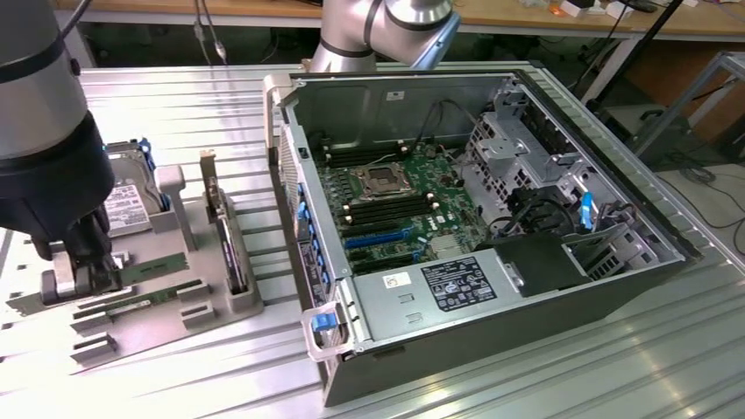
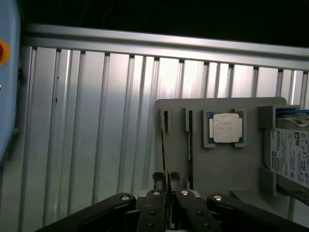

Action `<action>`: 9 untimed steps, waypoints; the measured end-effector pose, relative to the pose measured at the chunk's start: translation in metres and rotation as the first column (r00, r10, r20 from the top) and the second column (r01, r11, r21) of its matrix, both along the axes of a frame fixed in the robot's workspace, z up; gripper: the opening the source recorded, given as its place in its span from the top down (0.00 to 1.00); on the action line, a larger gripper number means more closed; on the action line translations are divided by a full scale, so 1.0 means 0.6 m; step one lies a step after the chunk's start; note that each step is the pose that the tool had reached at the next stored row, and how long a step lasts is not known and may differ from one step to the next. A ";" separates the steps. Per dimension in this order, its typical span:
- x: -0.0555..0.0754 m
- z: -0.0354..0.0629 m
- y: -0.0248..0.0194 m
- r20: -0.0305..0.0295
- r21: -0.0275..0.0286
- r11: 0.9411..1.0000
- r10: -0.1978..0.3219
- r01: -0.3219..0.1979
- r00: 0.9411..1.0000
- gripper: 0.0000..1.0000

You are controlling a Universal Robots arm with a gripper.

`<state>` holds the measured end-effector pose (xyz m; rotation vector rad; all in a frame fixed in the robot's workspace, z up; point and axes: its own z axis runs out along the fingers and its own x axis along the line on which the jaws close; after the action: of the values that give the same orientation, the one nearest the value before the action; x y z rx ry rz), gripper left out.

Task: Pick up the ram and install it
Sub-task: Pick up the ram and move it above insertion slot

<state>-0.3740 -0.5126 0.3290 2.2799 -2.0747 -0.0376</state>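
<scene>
The ram is a thin green stick held on edge above the grey holder block at the exterior view's left. My gripper holds it around its middle. In the wrist view the ram shows edge-on as a thin line running into my gripper. The two fingertips are pressed against it from both sides, so the gripper is shut on the ram. The stick has left its slot.
The open computer case lies at the exterior view's right with its motherboard exposed. The holder carries a hard drive, an expansion card, a second green stick and a square silver processor.
</scene>
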 end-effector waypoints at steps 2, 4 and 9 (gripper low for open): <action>0.000 0.015 0.0001 0.000 -0.001 1.000 0.000 0.000 1.000 0.86; 0.000 0.025 0.0002 0.000 -0.002 1.000 0.000 0.000 1.000 0.86; 0.000 0.046 0.0017 0.000 -0.006 1.000 0.000 0.000 1.000 0.86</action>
<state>-0.3740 -0.5116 0.3564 2.2766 -2.0721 -0.0318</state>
